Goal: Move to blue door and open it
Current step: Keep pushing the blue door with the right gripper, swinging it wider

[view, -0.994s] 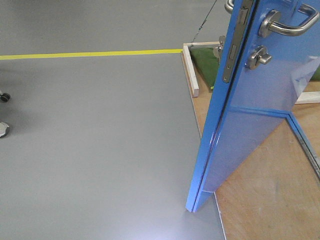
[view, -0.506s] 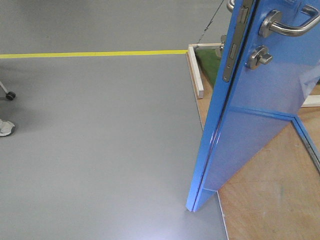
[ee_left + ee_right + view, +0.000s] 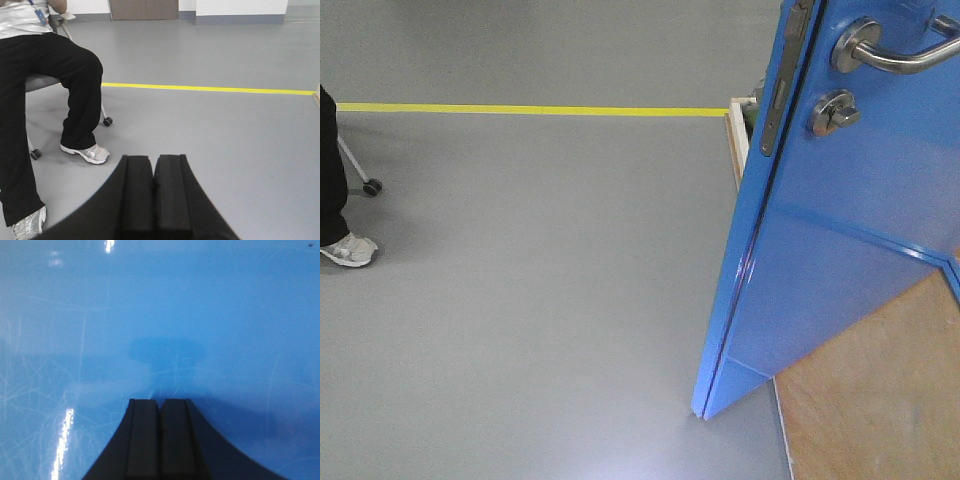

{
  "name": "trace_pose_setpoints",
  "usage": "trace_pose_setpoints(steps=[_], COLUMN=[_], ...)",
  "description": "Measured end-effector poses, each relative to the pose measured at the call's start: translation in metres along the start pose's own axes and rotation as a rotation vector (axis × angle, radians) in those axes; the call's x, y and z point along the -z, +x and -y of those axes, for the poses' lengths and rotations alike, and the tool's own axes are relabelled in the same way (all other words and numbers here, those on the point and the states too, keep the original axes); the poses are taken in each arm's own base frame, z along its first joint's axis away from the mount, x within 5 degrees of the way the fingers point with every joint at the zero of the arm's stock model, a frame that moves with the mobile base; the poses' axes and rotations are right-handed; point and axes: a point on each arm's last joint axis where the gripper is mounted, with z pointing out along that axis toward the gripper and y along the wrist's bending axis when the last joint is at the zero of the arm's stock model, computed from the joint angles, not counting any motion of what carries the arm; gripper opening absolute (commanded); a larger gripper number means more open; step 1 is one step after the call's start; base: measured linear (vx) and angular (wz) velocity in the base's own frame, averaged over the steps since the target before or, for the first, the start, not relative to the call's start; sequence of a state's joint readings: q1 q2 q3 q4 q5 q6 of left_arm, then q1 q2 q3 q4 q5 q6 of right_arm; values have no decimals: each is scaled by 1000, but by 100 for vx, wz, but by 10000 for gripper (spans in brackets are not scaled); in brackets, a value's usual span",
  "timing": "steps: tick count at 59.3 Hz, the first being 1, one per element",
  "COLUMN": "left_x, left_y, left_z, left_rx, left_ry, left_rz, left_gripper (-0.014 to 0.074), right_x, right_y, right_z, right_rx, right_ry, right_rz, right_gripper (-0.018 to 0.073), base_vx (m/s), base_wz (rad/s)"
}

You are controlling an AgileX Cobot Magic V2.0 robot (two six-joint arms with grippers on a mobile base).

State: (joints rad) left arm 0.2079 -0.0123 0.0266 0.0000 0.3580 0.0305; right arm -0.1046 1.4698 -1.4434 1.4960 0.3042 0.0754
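The blue door stands at the right of the front view, swung out past the edge of its plywood base, with its narrow latch edge turned toward us. The silver lever handle and thumb-turn lock sit high on its face. In the right wrist view the panel fills everything. The right claw points straight at it, pads pressed together and gripping nothing (whether the tips touch the gloss or sit just shy, we cannot tell). The left claw is likewise pinched closed on nothing, aimed over grey floor toward a seated person.

We judge the opening step is in hand, with the door ajar. The next move calls for a steady push along the door's arc, pads flat so they don't skid on the glossy face.
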Motion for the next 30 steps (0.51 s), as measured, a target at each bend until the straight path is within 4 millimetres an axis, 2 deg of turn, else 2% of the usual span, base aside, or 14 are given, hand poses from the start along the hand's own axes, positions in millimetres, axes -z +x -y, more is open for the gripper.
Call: trace_pose_setpoints(steps=[30], left_x=[0], left_y=[0], left_z=[0], left_rx=[0], left_ry=[0], left_rz=[0], left_gripper=[70], right_x=[0], right_y=[8], right_z=[0], right_rx=[-5], right_ry=[3], right_rz=[-71], right_gripper=[2], base_vx=[18], base_wz=[9])
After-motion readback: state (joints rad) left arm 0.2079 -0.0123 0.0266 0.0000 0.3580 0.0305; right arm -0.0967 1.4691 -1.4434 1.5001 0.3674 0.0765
